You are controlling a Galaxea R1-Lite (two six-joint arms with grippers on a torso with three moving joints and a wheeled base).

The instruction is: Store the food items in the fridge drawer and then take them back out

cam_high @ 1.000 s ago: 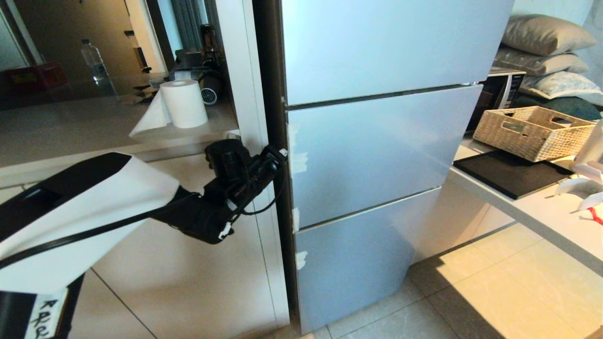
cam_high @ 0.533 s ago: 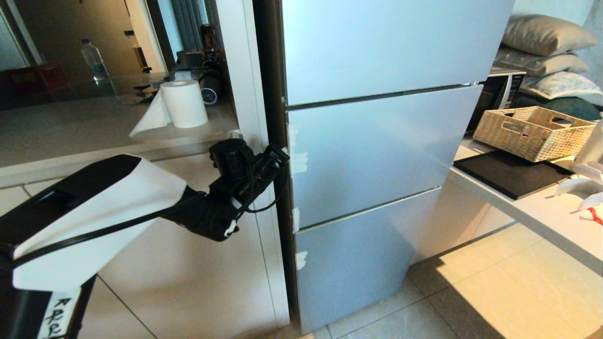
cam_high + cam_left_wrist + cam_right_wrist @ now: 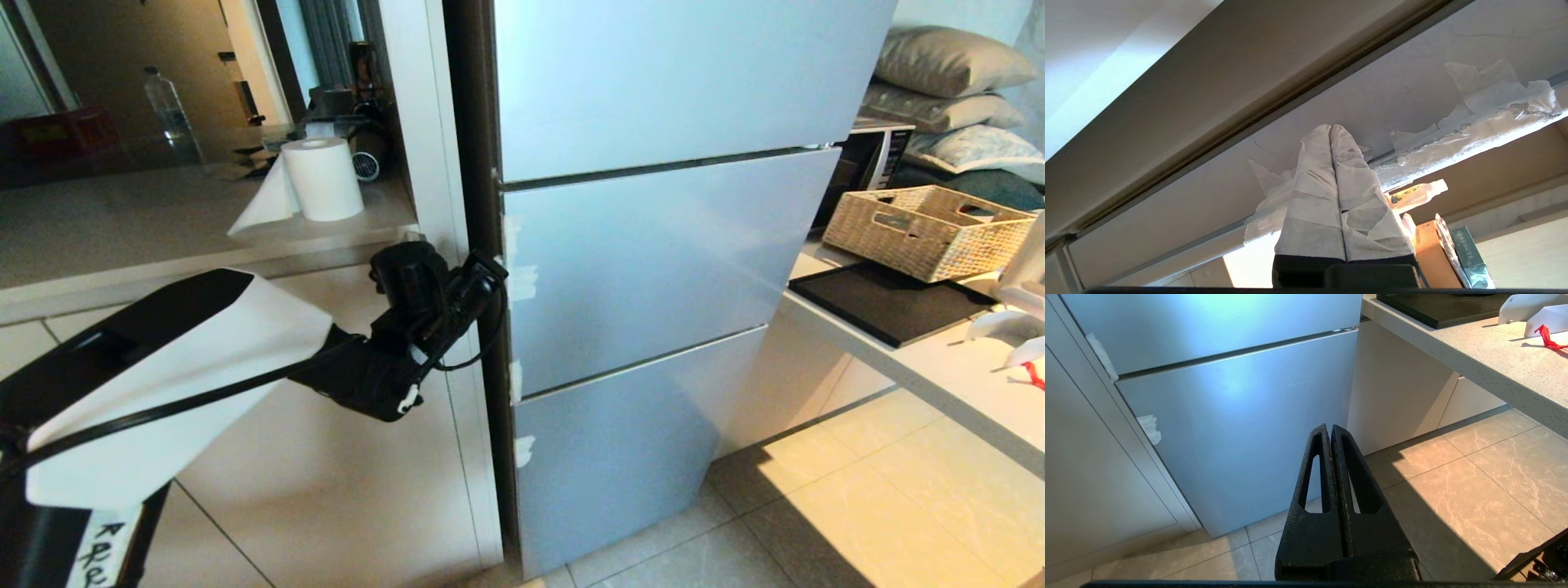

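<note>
The pale blue fridge's middle door (image 3: 653, 261) looks nearly closed in the head view. My left gripper (image 3: 492, 267) is at that door's left edge, beside peeling white tape. In the left wrist view its tape-wrapped fingers (image 3: 1310, 179) are pressed together, tips of the gripper (image 3: 1331, 126) against the door's edge. Beside them a lit gap shows a bottle (image 3: 1414, 192) and cartons outside the fridge. The fridge drawer and the food items are hidden. My right gripper (image 3: 1329, 426) is shut and empty, parked low facing the bottom door (image 3: 1237, 428).
A white cabinet panel (image 3: 424, 163) stands just left of the fridge. Behind it a ledge holds a paper roll (image 3: 322, 180) and a water bottle (image 3: 167, 106). The counter (image 3: 963, 367) on the right carries a wicker basket (image 3: 927, 224) and a black tray (image 3: 886, 298).
My left gripper has crept slightly to the right at the door's edge, and the whole view has shifted a touch. The doors look the same.
</note>
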